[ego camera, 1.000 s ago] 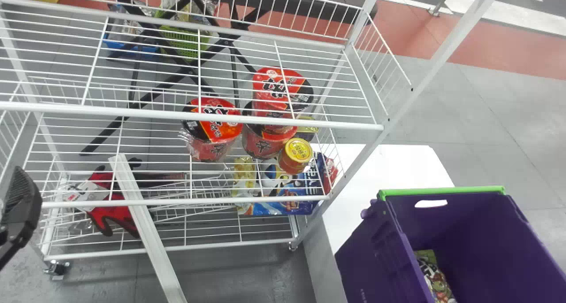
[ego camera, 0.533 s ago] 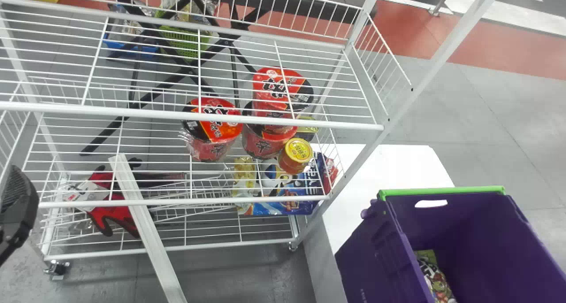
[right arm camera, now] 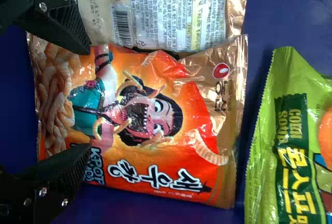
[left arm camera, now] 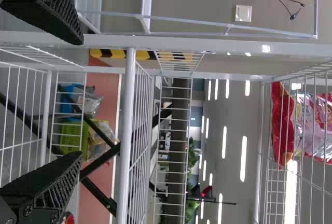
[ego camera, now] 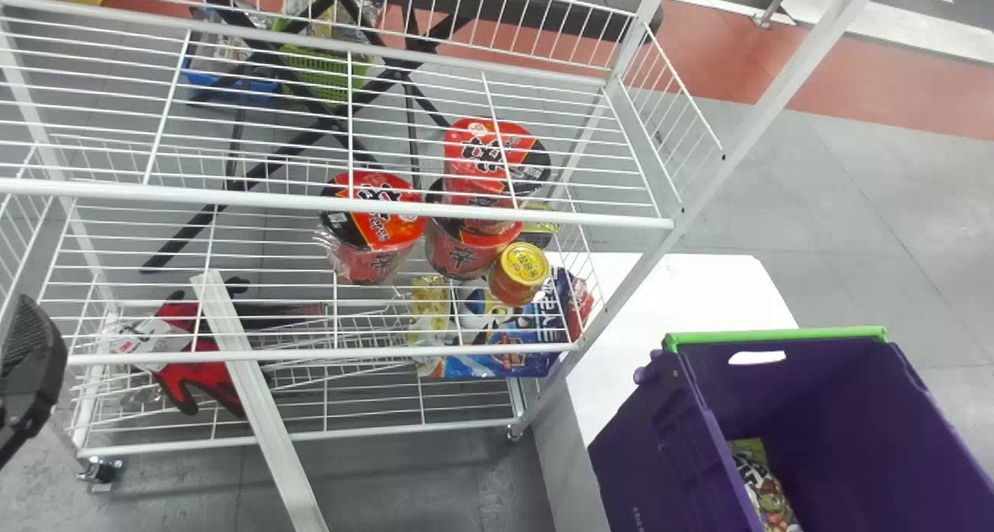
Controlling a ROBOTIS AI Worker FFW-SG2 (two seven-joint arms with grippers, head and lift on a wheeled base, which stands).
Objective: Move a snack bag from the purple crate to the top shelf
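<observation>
My left gripper (ego camera: pixel 31 369) is at the head view's left edge, beside the rack. In the left wrist view, my left gripper (left arm camera: pixel 79 97) stands open and empty, facing the rack. My right gripper (right arm camera: pixel 85 98) is open over an orange snack bag (right arm camera: pixel 155 125) in the purple crate (ego camera: pixel 846 408), its two fingers spread across one end of the bag. A bag showing its printed back (right arm camera: pixel 161 14) lies beside it, and a green bag (right arm camera: pixel 290 146) lies past its other end. Red and pink bags (left arm camera: pixel 282 125) rest on a high wire shelf (left arm camera: pixel 264 182).
Red noodle cups (ego camera: pixel 373 221) and a yellow-lidded can (ego camera: pixel 519 274) stand on the rack's wire shelves. Blue packaging (ego camera: pixel 497 353) and red gloves (ego camera: pixel 194 361) lie lower down. A slanted white bar (ego camera: pixel 264 408) crosses in front. The rack's post (ego camera: pixel 745 144) rises near the crate.
Over the last second my left gripper has shifted slightly toward the head view's left edge. The rack's goods and the crate have stayed put.
</observation>
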